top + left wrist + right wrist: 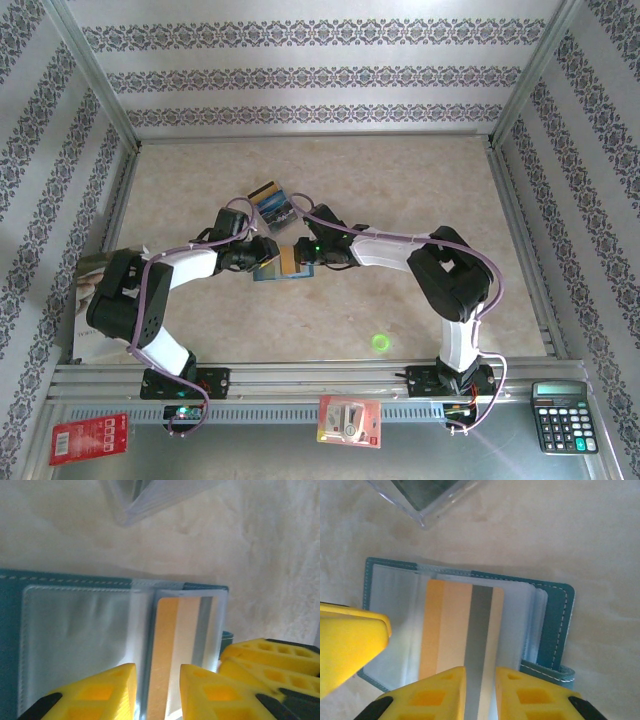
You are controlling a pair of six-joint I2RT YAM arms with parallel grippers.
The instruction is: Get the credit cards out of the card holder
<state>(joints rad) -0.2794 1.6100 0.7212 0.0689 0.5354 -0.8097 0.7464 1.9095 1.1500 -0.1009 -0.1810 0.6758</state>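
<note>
credit cards [272, 203] lie out beyond the card holder [555, 630]; 1 orange card [445, 630] sits sleeved inside it. my left fingers [157, 690] and right fingers [480, 690] stand narrow over it; i cannot tell if they pinch.

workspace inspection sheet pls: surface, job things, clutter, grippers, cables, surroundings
surface: beige marbled table, green light spot on it
job's things: card holder open flat, tan-gold card among its clear sleeves; loose cards lie apart beyond it
clutter: red packet, red-and-white packet and calculator on the front ledge; booklet at left
grippers: left gripper and right gripper over the holder, jaws narrowly apart; grip cannot be told
cables: lilac cables along both arms
surroundings: patterned walls, metal frame
</note>
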